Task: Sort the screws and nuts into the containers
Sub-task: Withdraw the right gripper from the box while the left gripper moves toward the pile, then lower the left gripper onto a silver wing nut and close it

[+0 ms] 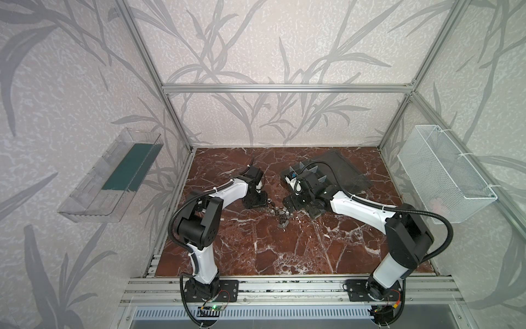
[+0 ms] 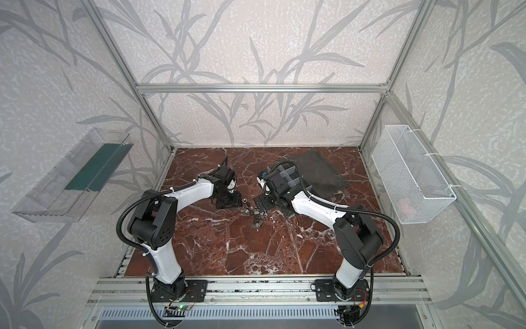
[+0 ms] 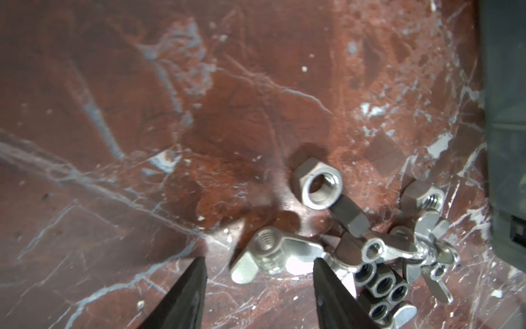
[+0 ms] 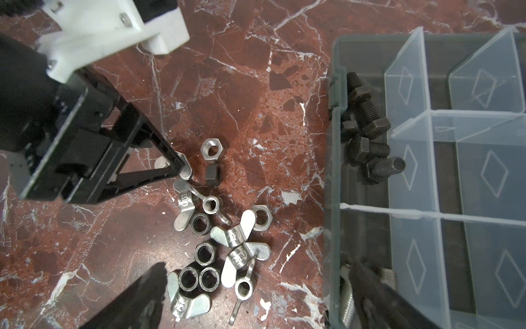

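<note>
Straddling one wing nut (image 3: 267, 253), half-open left fingers (image 3: 187, 293) need a centred pinch next; right fingers (image 4: 136, 302) gape wide, empty.

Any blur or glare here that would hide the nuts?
Left wrist view: marble soft, a blown-out highlight at the wing nut. Right wrist view: nuts sharp, dividers lightly reflective. In both top views: pile too small to resolve.

White-shelled arms (image 1: 230, 192) with black joints (image 1: 199, 225), corrugated black cables (image 1: 171, 228), black tapered end effector fingers (image 3: 185, 296).
</note>
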Controlling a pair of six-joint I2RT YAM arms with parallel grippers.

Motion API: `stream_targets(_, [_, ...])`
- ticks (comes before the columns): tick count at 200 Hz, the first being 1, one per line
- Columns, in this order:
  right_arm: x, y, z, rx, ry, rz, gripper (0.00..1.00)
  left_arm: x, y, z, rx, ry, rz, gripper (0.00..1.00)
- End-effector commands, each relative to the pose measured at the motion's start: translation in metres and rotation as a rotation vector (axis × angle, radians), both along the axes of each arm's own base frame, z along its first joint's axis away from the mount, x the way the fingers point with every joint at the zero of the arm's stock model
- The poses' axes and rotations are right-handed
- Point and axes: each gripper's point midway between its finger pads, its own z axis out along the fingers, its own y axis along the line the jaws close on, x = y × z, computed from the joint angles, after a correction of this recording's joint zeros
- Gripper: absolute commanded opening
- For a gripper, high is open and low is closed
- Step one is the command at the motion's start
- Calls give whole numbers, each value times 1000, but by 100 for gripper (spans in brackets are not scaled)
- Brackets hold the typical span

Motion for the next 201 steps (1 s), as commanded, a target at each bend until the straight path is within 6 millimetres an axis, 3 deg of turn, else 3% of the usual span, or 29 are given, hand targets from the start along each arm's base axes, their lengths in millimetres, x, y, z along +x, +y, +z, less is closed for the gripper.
stream_targets(1, [0,-1,3,15,-9,-12,99,-6,11,-3,105,15,-66,57])
stream_targets(48, [4,-8,4,26,-4,-46,99,-4,3,-1,189,19,-221,55])
stream_targets(117, [10,-24,2,58,11,-108,99,-7,2,-24,200,75,-233,47])
stream_targets(201, [11,-24,-1,63,21,-108,99,-4,0,-23,188,63,-220,31])
